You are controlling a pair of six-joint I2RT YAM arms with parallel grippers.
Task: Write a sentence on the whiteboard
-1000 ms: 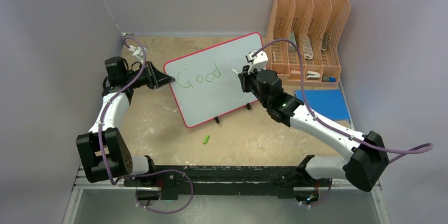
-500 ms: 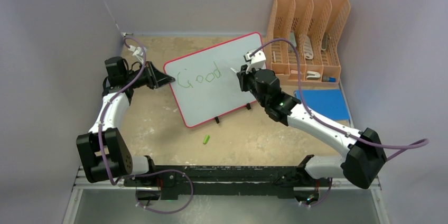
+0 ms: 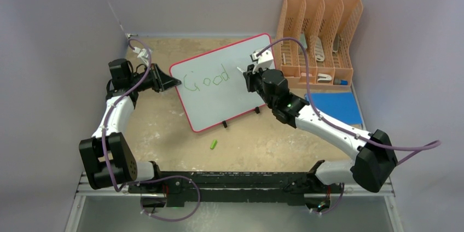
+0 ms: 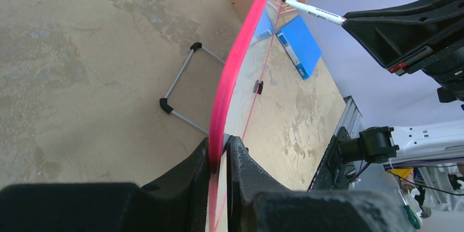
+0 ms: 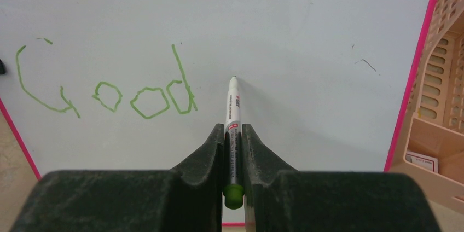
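The whiteboard stands tilted on the table, pale with a red rim. My left gripper is shut on its left edge; in the left wrist view the fingers pinch the red rim. The sentence reads only "Good" in green. My right gripper is shut on a white marker with a green end. The marker's tip points at the board just right of the "d". Whether the tip touches the board I cannot tell. The marker also shows from the side.
A green marker cap lies on the table in front of the board. An orange slotted organizer stands right of the board, close to my right wrist. A flat blue rectangle lies below it. The board's black clip feet rest on the table.
My right arm has shifted a little left and away, carrying the marker along the board. No new stroke shows. The left arm and the board have not moved.
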